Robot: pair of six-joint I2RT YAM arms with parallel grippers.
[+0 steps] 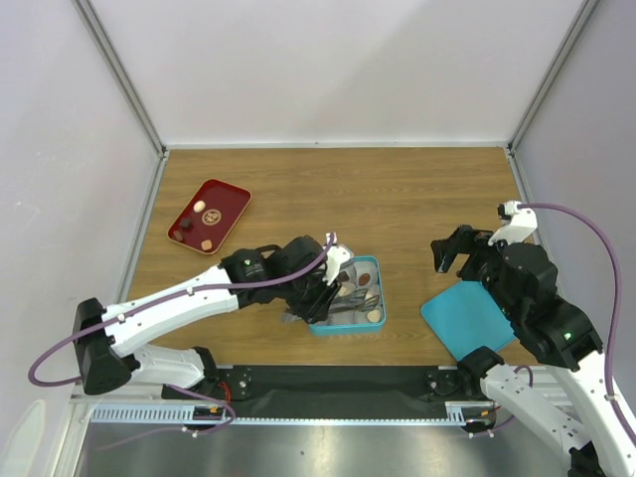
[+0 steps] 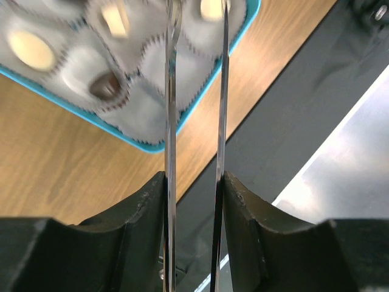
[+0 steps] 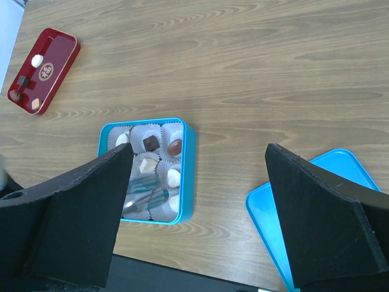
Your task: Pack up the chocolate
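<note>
Wooden bench (image 1: 397, 189); reference is the teal rectangular tin (image 3: 189, 170) lined with white paper cups (image 2: 79, 61).

- Flat teal lid (image 1: 467, 318) lies right of the tin.
- Red lacquer tray (image 1: 227, 199) sits well left of and beyond the tin.
- Right fingers (image 3: 79, 207) are spread and empty, right of the tin.
- Left fingers (image 2: 146, 207) are pinched on thin metal tongs (image 2: 171, 91) over the tin.
- Chocolate (image 3: 150, 143): most is seated in the tin, a few pieces are left on the tray.

Placing is judged in hand. Next, the tongs are to be returned to the tray.
</note>
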